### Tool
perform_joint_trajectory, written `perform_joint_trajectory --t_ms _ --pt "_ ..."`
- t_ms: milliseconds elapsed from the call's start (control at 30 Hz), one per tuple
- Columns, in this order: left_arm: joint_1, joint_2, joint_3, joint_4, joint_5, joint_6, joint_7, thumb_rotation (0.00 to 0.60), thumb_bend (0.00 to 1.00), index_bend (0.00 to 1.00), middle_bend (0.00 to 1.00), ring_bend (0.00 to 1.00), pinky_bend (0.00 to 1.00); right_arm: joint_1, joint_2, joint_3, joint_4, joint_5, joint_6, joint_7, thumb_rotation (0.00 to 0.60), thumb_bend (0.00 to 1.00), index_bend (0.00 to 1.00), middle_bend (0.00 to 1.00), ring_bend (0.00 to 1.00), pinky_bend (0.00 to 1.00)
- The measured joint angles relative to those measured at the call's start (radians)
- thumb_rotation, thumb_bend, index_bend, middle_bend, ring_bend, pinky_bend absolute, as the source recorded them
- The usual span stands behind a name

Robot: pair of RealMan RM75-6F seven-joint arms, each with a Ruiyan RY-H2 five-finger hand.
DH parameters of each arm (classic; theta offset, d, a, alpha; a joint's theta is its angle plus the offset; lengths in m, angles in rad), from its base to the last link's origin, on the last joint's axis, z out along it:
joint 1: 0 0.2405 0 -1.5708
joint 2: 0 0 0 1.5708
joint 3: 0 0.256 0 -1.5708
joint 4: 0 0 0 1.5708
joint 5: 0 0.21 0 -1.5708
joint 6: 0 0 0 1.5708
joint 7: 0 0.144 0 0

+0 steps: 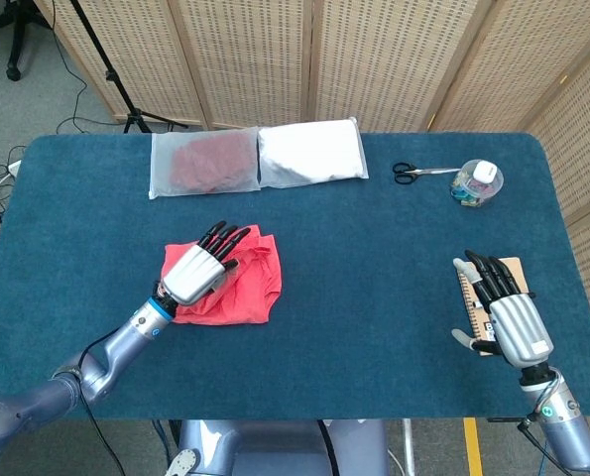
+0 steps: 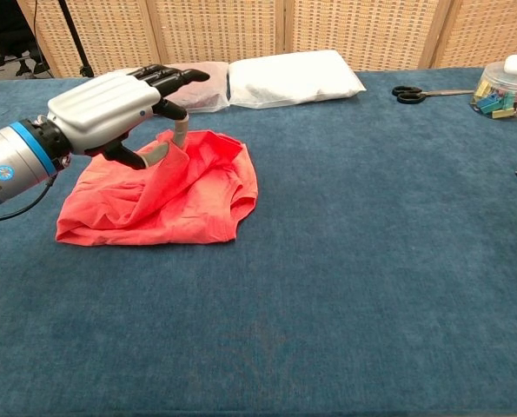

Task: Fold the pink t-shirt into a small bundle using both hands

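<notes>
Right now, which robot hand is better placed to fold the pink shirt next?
Probably the left hand: it is over the pink t-shirt. The right hand is far across the table, over a notebook.

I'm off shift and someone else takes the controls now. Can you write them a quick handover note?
Left hand: over the shirt, fingers spread; thumb and a finger pinch a fold of the cloth.
Right hand: open, over the notebook at the table's right edge, far from the shirt.
Done: shirt roughly folded, still loose and rumpled.
Left: bring the right hand over, fold into a small bundle.
</notes>
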Motion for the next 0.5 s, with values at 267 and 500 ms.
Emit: perform_joint_trajectory --t_ms 267,500 --pt "-0.030 -0.005 0.018 -0.032 0.043 -0.010 0.110 0.600 0.49 0.71 0.00 0.00 0.00 -0.001 0.003 0.000 -0.003 -0.003 0.004 0.002 0.600 0.00 0.00 0.00 0.00 0.00" --pt "-0.058 -0.034 0.041 -0.032 0.083 -0.034 0.176 0.600 0.48 0.71 0.00 0.00 0.00 -0.001 0.005 0.001 -0.004 -0.001 0.003 0.006 0.600 0.00 0.00 0.00 0.00 0.00"
